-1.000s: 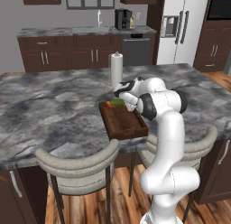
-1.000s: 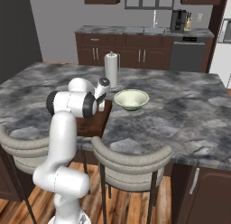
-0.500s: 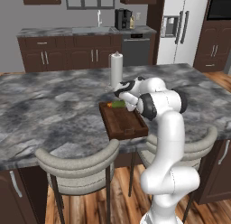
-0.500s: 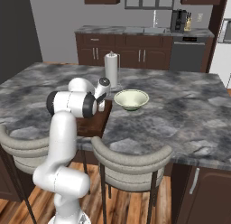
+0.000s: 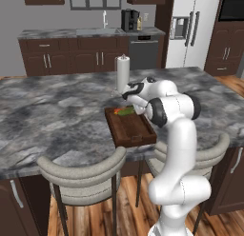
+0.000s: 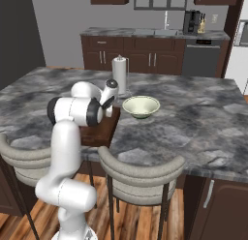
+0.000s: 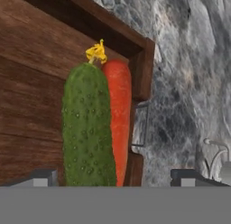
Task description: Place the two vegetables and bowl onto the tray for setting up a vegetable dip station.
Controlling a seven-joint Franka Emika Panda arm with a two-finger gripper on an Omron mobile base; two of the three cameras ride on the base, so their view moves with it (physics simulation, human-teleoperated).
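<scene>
The dark wooden tray [image 5: 132,131] lies on the island counter near its front edge, also seen as tray [image 6: 98,132]. At its far end the green cucumber [image 7: 88,128] and the orange carrot [image 7: 121,111] lie side by side, touching, against the tray's corner wall [image 7: 140,60]. They show as a small green and orange patch [image 5: 125,110] under the hand. My gripper [image 7: 113,178] hovers just above them, open, with its fingertips [image 7: 44,178] standing clear on either side. The pale bowl [image 6: 141,106] sits on the counter to the right of the tray, apart from it.
A tall white paper-towel roll [image 5: 122,73] stands just behind the tray; its wire base [image 7: 215,156] is close to the hand. Two padded stools [image 5: 84,176] [image 6: 141,172] stand at the counter's front edge. Cabinets and a fridge line the back wall.
</scene>
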